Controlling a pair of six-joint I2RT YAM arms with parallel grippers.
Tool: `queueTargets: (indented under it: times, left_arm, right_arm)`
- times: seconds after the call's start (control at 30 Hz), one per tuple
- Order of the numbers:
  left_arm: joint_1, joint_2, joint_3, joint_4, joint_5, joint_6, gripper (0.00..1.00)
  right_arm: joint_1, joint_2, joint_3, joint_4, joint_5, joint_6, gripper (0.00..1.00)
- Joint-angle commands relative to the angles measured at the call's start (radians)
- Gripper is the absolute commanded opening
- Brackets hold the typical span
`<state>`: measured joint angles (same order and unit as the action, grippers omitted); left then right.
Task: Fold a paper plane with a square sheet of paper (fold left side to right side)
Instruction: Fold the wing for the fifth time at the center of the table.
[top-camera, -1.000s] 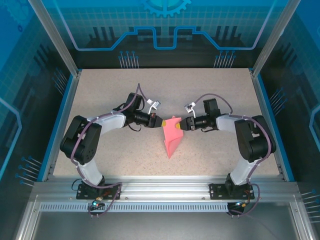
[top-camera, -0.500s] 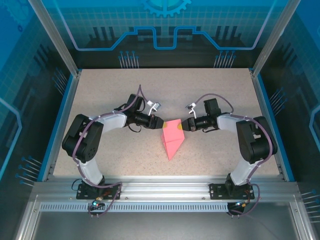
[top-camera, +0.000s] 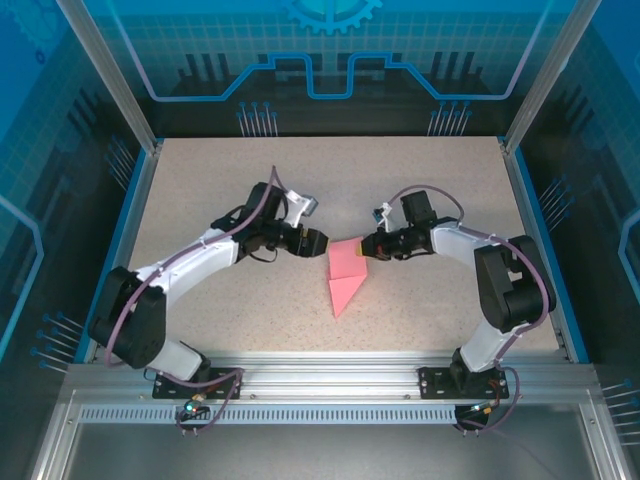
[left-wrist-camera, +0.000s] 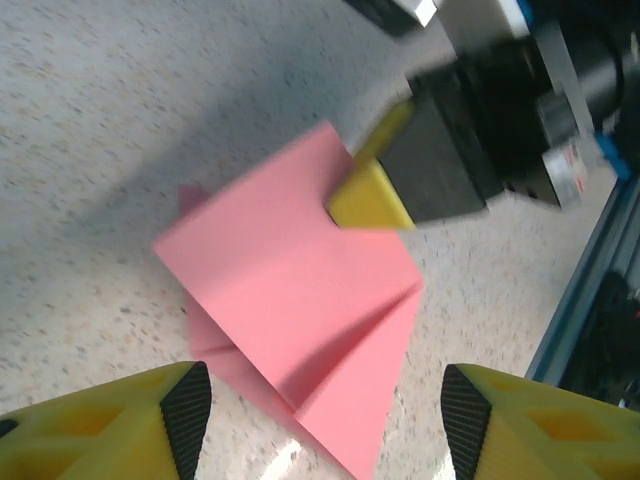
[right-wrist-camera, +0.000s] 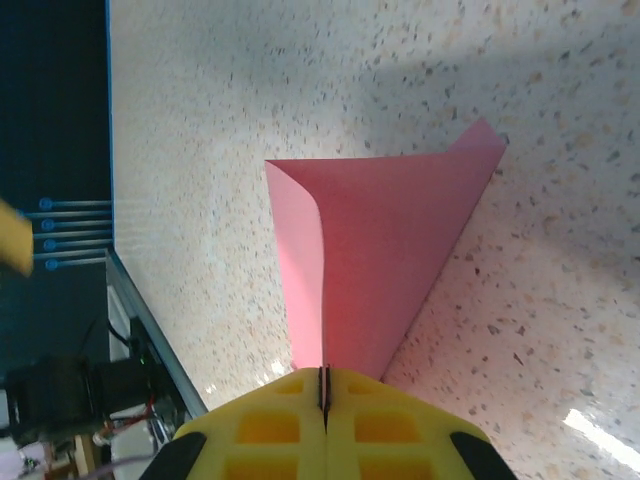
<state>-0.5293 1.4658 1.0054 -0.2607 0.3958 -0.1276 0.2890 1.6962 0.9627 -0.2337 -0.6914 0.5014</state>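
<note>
The pink-red sheet of paper (top-camera: 345, 275) lies mid-table, folded into a pointed wedge with its tip toward the near edge. In the left wrist view the paper (left-wrist-camera: 290, 300) shows a diagonal crease and a raised top flap. My left gripper (top-camera: 318, 242) is just left of the paper's far corner. It (left-wrist-camera: 325, 410) stands open, and the paper lies ahead of its yellow fingers without touching them. My right gripper (top-camera: 362, 247) is shut on the paper's far right corner. In its own view the jaws (right-wrist-camera: 323, 385) pinch the paper (right-wrist-camera: 390, 260) edge-on.
The speckled table (top-camera: 430, 190) has blue side rails (top-camera: 125, 230) and glass walls around it. An aluminium rail (top-camera: 320, 380) carrying both arm bases runs along the near edge. Open tabletop lies behind and in front of the paper.
My left gripper has opened and let go of the paper, and it has risen a little. My right gripper has shut on the far right corner. The paper has shifted slightly.
</note>
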Motion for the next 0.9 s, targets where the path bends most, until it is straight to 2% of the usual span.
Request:
queueTargets:
  times: [0.0,0.1,0.3,0.57,0.73,0.87]
  left_arm:
    - [-0.084,-0.041,-0.015,-0.110,-0.189,0.045,0.67]
    - [-0.174,-0.031,-0.014,-0.141,-0.291,0.037,0.68]
    - [-0.295,0.078,0.024,-0.134,-0.383,-0.014,0.70]
    - [-0.377,0.246,0.131,-0.163,-0.535,-0.016,0.71]
    - [-0.435,0.313,0.170,-0.178,-0.687,0.010,0.72]
    - [-0.453,0.354,0.185,-0.191,-0.739,0.009,0.72]
  right_arm:
    - [0.026,0.012,0.064,-0.086,0.086,0.134,0.00]
    - [0.030,0.044,0.119,-0.140,0.142,0.156,0.00]
    - [0.032,0.107,0.175,-0.142,0.155,0.199,0.00]
    - [0.037,0.130,0.194,-0.142,0.161,0.212,0.00]
    - [0.036,0.147,0.196,-0.139,0.149,0.210,0.00]
    - [0.036,0.153,0.196,-0.136,0.145,0.208,0.00]
